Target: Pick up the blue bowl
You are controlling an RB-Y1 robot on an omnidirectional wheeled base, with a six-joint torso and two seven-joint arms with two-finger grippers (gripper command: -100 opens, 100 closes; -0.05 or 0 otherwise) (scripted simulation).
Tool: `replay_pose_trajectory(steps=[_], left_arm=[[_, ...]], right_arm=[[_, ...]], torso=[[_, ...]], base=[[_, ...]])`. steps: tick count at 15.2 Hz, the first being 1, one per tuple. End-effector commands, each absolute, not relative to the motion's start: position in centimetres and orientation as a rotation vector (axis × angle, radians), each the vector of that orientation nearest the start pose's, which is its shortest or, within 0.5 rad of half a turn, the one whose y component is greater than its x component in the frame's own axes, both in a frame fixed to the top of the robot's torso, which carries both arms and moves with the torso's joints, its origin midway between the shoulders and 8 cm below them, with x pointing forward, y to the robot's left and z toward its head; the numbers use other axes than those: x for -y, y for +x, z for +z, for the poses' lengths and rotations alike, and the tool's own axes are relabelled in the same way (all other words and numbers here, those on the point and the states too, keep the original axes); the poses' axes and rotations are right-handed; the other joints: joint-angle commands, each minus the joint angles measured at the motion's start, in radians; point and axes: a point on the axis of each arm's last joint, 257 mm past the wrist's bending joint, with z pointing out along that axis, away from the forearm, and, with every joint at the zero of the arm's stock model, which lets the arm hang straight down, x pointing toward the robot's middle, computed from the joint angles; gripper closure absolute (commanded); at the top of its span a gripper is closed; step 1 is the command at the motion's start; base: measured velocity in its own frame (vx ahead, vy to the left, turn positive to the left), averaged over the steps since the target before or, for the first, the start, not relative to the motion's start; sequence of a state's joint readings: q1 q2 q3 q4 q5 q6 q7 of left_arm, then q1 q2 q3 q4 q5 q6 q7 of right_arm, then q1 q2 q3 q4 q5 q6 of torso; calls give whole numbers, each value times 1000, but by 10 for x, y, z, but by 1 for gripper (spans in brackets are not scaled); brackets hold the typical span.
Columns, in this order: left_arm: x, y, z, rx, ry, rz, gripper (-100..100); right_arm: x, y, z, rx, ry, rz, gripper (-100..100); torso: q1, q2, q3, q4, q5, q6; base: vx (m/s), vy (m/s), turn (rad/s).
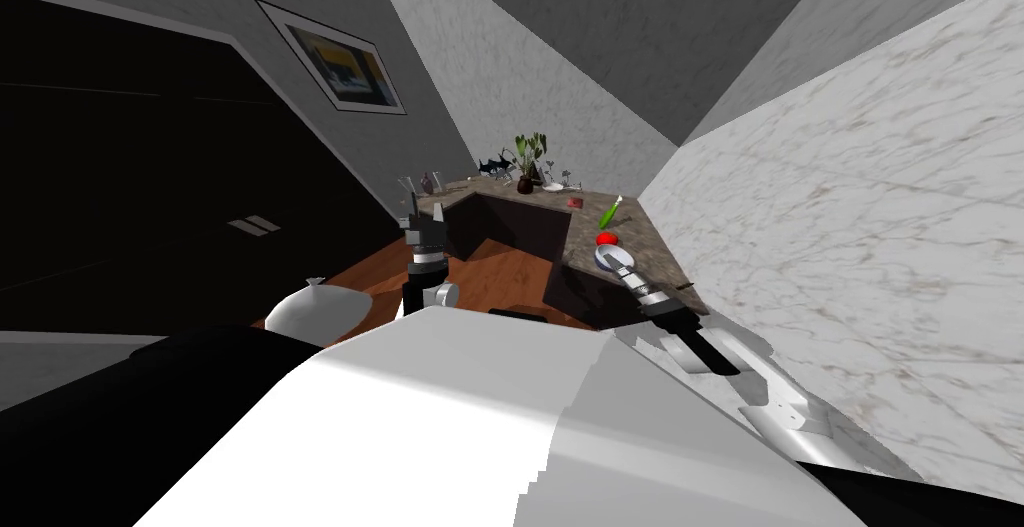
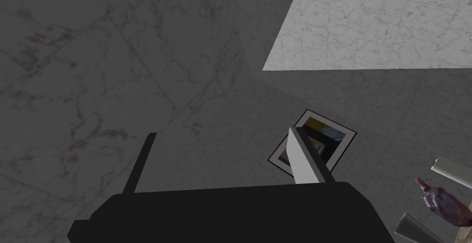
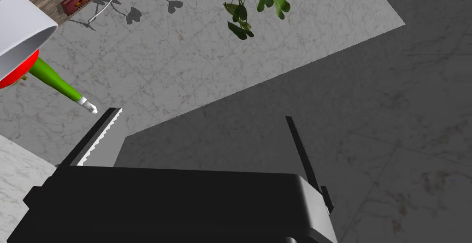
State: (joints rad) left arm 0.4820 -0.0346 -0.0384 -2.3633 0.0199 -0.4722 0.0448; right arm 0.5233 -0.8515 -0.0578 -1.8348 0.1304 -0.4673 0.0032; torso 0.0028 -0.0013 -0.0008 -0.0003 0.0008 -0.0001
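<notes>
Right gripper (image 3: 201,115), spread, just beside rim-up blue bowl (image 3: 20,32).

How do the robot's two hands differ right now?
The right gripper reaches low over the counter; the left gripper is held up off the counter's end, aimed at a wall. The right gripper has the blue bowl just beside one finger; the left gripper is far from it. Shared: both are open and hold nothing.

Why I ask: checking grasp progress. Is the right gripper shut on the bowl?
No: the right gripper stands open with nothing in it, and the bowl sits off to one side.
</notes>
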Motion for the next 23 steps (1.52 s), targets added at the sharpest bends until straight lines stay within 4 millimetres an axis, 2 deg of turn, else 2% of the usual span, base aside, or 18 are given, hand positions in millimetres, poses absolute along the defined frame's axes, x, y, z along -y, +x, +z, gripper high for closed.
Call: replay_pose_trajectory(steps=[1, 3, 4, 6, 7, 9, 10, 12, 13, 15, 16, 18, 19, 20, 21, 23], left_arm=[[-269, 332, 62, -508, -656, -1417, 0], [-269, 332, 62, -508, -656, -1417, 0], [-269, 332, 62, -508, -656, -1417, 0], [-269, 332, 62, -508, -656, -1417, 0], [-269, 332, 62, -508, -656, -1417, 0], [-269, 332, 62, -508, -656, -1417, 0], [-269, 332, 62, -508, -656, -1417, 0], [-269, 332, 62, -508, -656, -1417, 0], [-269, 332, 62, -508, -656, -1417, 0], [-269, 332, 62, -508, -656, -1417, 0], [-269, 332, 62, -508, -656, -1417, 0], [-269, 332, 62, -508, -656, -1417, 0], [-269, 332, 62, -508, -656, -1417, 0], [-269, 332, 62, -508, -656, -1417, 0], [-269, 332, 62, -508, -656, -1417, 0], [-269, 332, 62, -508, -656, -1417, 0]], right_arm=[[374, 385, -186, -1668, 177, 720, -100], [376, 386, -183, -1688, 143, 706, -100], [389, 383, -196, -1732, 110, 651, -100], [391, 384, -193, -1750, 75, 637, -100], [405, 379, -205, -1795, 40, 582, -100], [407, 381, -202, -1811, 6, 568, -100], [420, 375, -213, -1856, -33, 514, -100], [422, 377, -210, -1870, -65, 500, -100], [436, 370, -222, -1914, -103, 449, -100], [439, 372, -218, -1927, -136, 434, -100], [453, 364, -229, -1974, -181, 383, -100], [455, 366, -225, -1984, -209, 370, -100], [469, 357, -235, -2033, -262, 318, -100], [470, 359, -233, -2039, -281, 309, -100], [483, 348, -244, -2084, -326, 267, -100], [486, 350, -240, -2093, -354, 251, -100]], torso=[[0, 0, 0, 0, 0, 0], [0, 0, 0, 0, 0, 0], [0, 0, 0, 0, 0, 0], [0, 0, 0, 0, 0, 0], [0, 0, 0, 0, 0, 0], [0, -1, 0, 0, 0, 0], [0, 0, 0, 0, 0, 0], [0, -1, 0, 0, 0, 0], [0, 0, 0, 0, 0, 0], [0, -1, 0, 0, 0, 0], [0, -1, 0, 0, 0, 0], [0, -1, -1, 0, 0, 0], [0, -1, 0, 0, 0, 0], [0, -1, -1, 0, 0, 0], [0, -1, -1, 0, 0, 0], [0, -2, -1, 0, 0, 0]], base=[[17, 40, 72], [13, 36, 63], [14, 43, 87], [19, 37, 59], [22, 44, 80], [25, 36, 56], [26, 32, 95], [22, 31, 65], [26, 34, 90], [27, 32, 57], [28, 35, 82], [27, 29, 69], [31, 31, 84], [37, 36, 91], [47, 40, 126], [40, 35, 68]])
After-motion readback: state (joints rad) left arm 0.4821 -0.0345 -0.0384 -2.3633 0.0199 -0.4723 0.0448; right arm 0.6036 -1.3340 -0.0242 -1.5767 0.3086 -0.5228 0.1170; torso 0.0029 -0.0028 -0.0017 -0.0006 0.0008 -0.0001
